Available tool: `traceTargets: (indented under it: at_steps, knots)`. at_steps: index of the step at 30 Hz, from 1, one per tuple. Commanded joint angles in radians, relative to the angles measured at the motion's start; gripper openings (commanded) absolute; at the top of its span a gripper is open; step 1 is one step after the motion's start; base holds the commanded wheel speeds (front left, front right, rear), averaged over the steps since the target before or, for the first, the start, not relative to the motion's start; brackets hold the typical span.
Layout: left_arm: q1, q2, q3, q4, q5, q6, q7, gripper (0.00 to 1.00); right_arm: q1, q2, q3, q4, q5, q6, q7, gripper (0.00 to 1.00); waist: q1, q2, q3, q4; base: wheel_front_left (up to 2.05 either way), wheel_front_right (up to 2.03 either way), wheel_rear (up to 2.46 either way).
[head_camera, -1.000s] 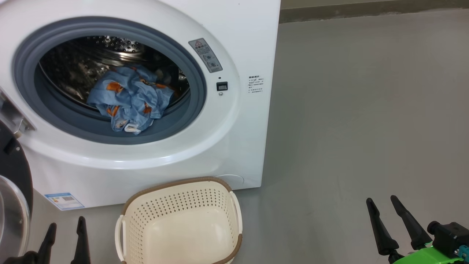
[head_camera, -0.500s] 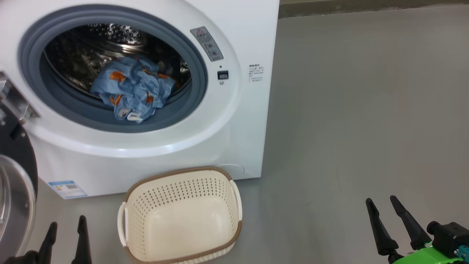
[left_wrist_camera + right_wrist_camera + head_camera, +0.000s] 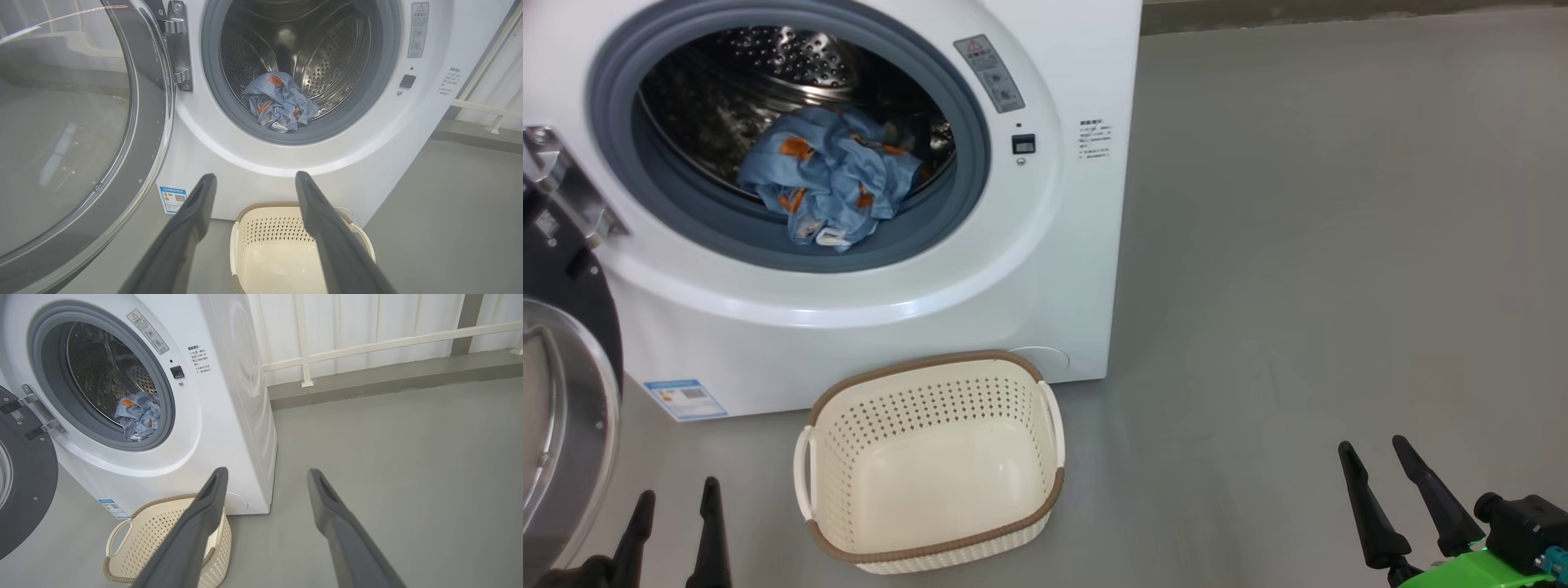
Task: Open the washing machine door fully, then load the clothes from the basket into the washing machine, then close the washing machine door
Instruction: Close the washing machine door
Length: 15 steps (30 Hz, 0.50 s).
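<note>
- Head view: the washer stands on the floor, with its door swung open at its left side. The clothes lie in the drum, draped over the grey ring's lower lip. The basket sits on the floor just before the washer, its bottom bare. The left gripper and right gripper are low, fingers spread, holding nothing.
- Left wrist view: the spread fingers point at the washer's front, with the basket below them.
- Right wrist view: the fingers are apart over the floor, one crossing the basket's rim.
</note>
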Motion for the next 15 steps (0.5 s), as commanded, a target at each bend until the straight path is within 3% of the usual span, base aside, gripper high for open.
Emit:
traceTargets:
  at_steps: [1,15]
  knots:
    - [-0.018,0.021,0.028,-0.031,-0.004,-0.002,-0.006,1.0,-0.005,-0.019,0.021,-0.026,0.006,0.002,-0.012,1.0,0.0,0.0,-0.002,0.014,0.0,0.0,0.0]
    - [-0.013,-0.003,0.055,-0.046,0.006,-0.002,-0.006,1.0,-0.034,-0.027,0.056,-0.026,0.004,0.002,-0.012,1.0,0.0,0.0,0.006,0.183,0.0,0.0,0.0]
